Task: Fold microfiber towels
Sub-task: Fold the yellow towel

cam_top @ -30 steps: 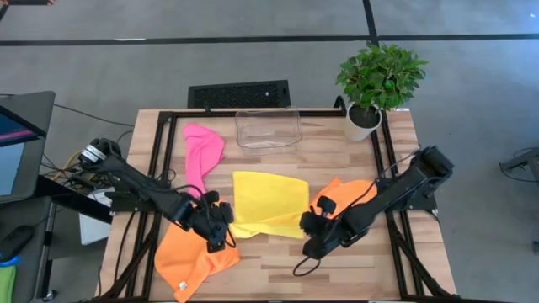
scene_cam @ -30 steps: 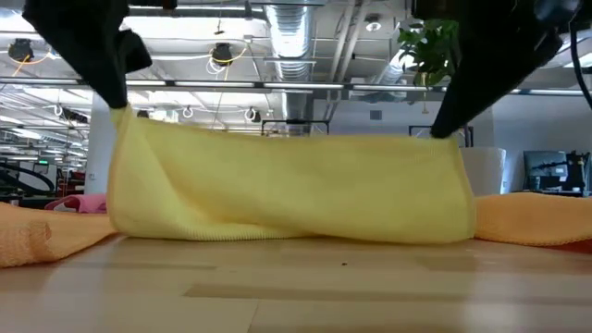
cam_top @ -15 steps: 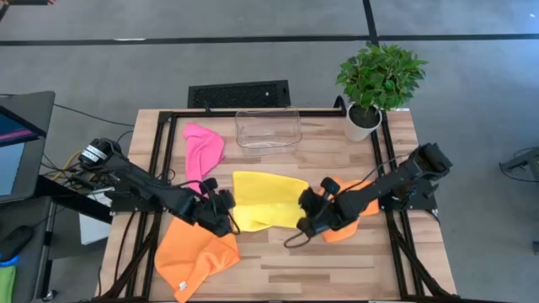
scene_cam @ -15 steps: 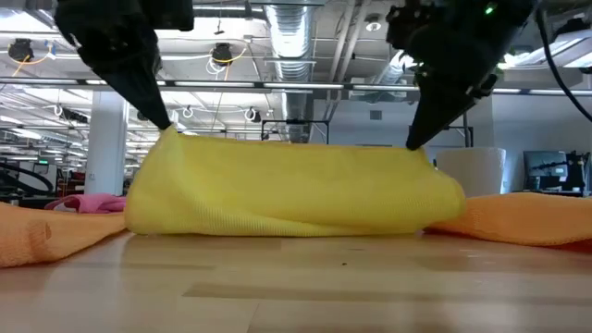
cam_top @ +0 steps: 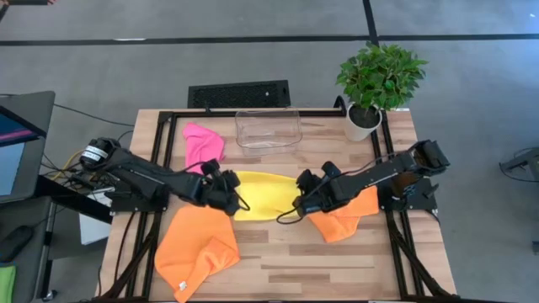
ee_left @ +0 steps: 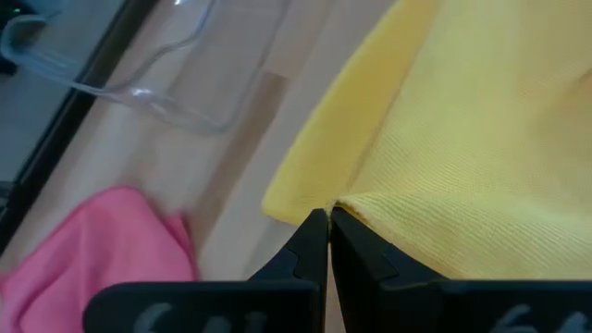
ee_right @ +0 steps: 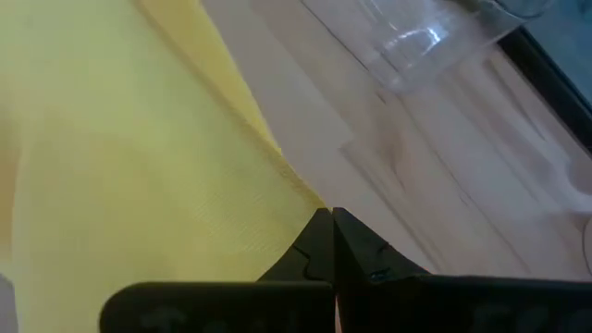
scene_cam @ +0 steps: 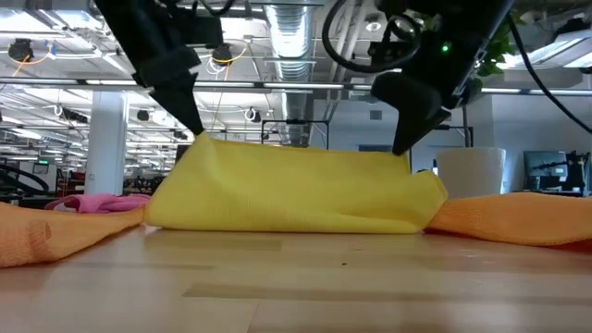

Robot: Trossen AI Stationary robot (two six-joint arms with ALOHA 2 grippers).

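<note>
Overhead, yellow towel [cam_top: 259,194] is seen pinched at mid-table by left gripper [cam_top: 233,194] and right gripper [cam_top: 296,199], below the clear bin [cam_top: 269,128], in which nothing is seen. At table height, its lifted corners are clamped. In both wrist views, fingers are clenched on yellow cloth.

left hand [ee_left: 327,219] pinching yellow towel [ee_left: 462,148] corner

Both arms reach in from the table's side edges toward its middle, wrists angled down. The left gripper [cam_top: 233,195] and the right gripper [cam_top: 296,202] are each clamped tight on a corner of the yellow towel [cam_top: 265,195].
</note>
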